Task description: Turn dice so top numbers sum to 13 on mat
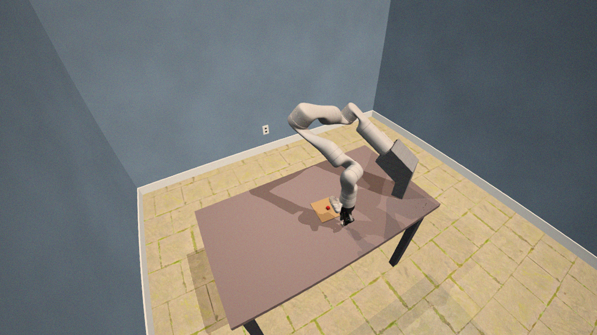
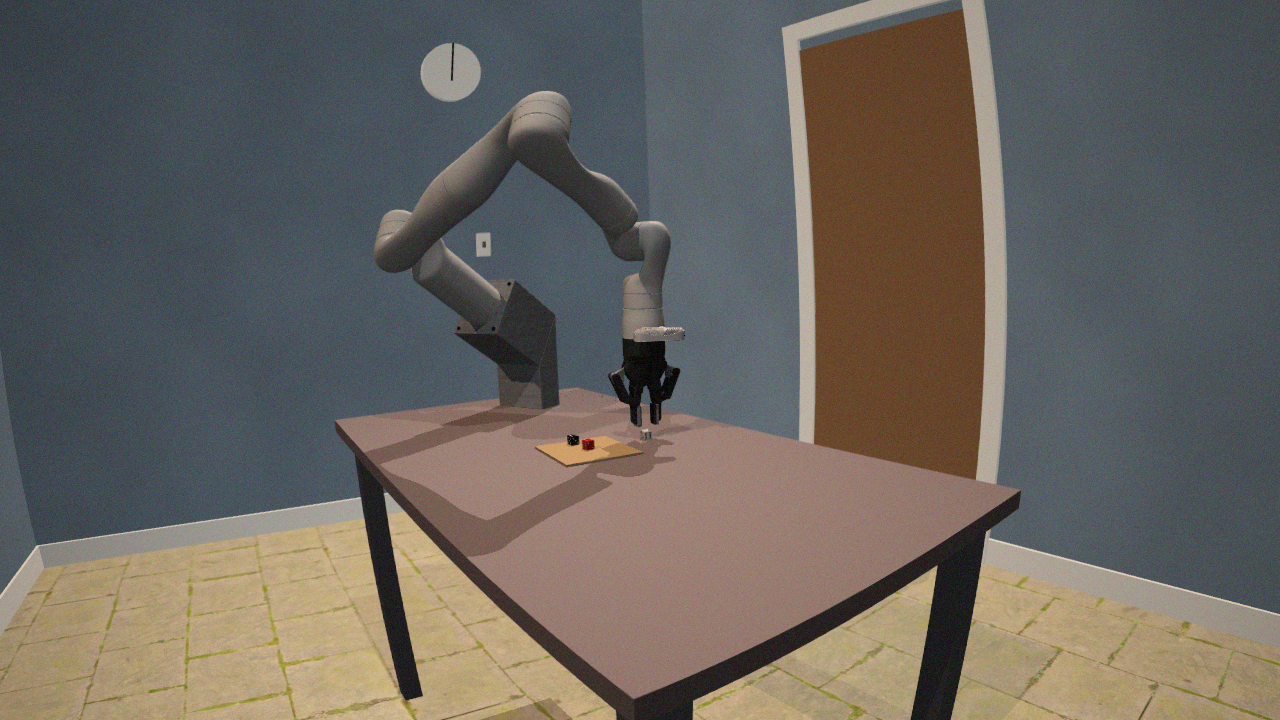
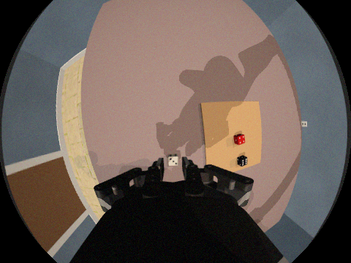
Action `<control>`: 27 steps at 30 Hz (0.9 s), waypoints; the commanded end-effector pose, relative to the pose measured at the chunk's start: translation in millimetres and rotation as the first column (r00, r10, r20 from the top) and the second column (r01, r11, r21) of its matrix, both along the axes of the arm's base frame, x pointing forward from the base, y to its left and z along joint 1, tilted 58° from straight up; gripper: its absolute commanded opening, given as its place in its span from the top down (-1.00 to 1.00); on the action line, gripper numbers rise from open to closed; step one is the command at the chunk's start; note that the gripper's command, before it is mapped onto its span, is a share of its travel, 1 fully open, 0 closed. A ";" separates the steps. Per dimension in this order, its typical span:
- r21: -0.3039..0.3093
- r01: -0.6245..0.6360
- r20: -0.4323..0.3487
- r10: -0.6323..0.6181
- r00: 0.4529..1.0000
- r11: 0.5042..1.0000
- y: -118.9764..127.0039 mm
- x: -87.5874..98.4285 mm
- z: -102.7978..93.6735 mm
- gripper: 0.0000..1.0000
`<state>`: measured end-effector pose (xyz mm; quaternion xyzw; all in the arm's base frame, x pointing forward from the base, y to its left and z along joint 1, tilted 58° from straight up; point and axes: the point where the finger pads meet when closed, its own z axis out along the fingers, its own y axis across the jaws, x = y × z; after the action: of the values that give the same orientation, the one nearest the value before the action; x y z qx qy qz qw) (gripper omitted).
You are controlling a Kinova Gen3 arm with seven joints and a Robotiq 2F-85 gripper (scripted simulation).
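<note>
A white die (image 2: 645, 434) (image 3: 173, 161) stands on the table beside the mat; in the wrist view its upper face shows three pips. My gripper (image 1: 347, 222) (image 2: 645, 415) (image 3: 172, 163) points down above it, fingers parted on either side in the wrist view, holding nothing. The tan mat (image 1: 323, 217) (image 2: 572, 458) (image 3: 248, 112) lies flat on the table. A red die (image 1: 327, 207) (image 2: 588, 444) (image 3: 239, 139) rests on it; its top seems to show four pips. A black die (image 2: 572, 439) (image 3: 242, 161) rests near the red one; its top number is hard to read. The top view does not clearly show the white or black die.
The brown table (image 1: 269, 253) (image 2: 716, 537) (image 3: 139, 73) extends around the mat. The arm's grey base (image 1: 396, 166) (image 2: 528, 344) stands at one end of the table. Shadows of the arm fall across the table and part of the mat.
</note>
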<state>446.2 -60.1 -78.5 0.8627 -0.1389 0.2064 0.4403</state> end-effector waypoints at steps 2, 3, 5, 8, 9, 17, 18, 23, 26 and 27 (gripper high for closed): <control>0.000 -0.001 0.005 0.001 1.000 1.000 -1.2 2.1 -0.1 0.39; 0.000 -0.001 0.005 0.001 1.000 1.000 -1.2 2.1 -0.1 0.39; 0.000 -0.001 0.005 0.001 1.000 1.000 -1.2 2.1 -0.1 0.39; 0.000 -0.001 0.005 0.001 1.000 1.000 -1.2 2.1 -0.1 0.39; 0.000 -0.001 0.005 0.001 1.000 1.000 -1.2 2.1 -0.1 0.39; 0.000 -0.001 0.005 0.001 1.000 1.000 -1.2 2.1 -0.1 0.39; 0.000 -0.001 0.005 0.001 1.000 1.000 -1.2 2.1 -0.1 0.39; 0.000 -0.001 0.005 0.001 1.000 1.000 -1.5 2.2 -0.3 0.39; 0.000 -0.001 0.005 0.001 1.000 1.000 -2.7 2.5 -1.1 0.39; 0.000 -0.001 0.005 0.001 1.000 1.000 -3.3 2.7 -1.5 0.39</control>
<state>446.2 -61.0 -78.4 0.8624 -0.1392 0.2064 0.4409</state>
